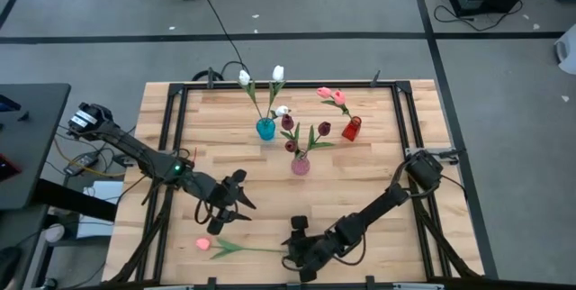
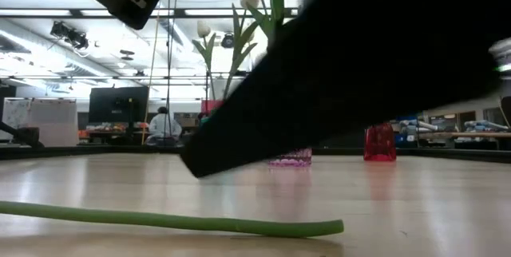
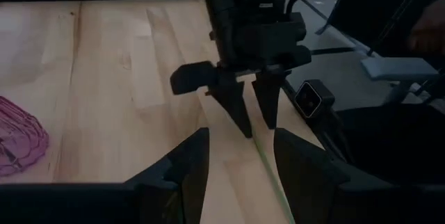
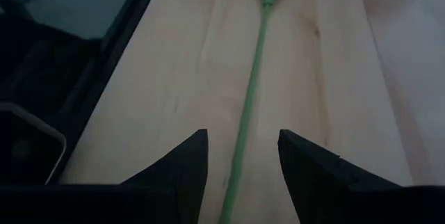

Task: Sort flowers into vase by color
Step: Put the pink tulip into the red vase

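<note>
A pink tulip [image 1: 203, 245] lies flat on the table near its front edge, its green stem [image 1: 256, 250] running toward the table's right. My right gripper [image 1: 290, 249] is open and low at the stem's free end; its fingers stand on either side of the stem [image 4: 245, 130] without touching it, as the left wrist view [image 3: 254, 126] also shows. My left gripper [image 1: 217, 225] is open and empty, raised above the flower's leafy part. A teal vase [image 1: 265, 129] holds white tulips, a pink vase [image 1: 300, 165] maroon ones, and a red vase [image 1: 351, 129] pink ones.
The three vases stand in a group at the table's far middle, their flowers upright above them. A black frame rail [image 1: 171, 137] runs along the table's sides. Bare wood lies between the vases and the flower. A person [image 2: 164, 123] sits in the room far behind the table.
</note>
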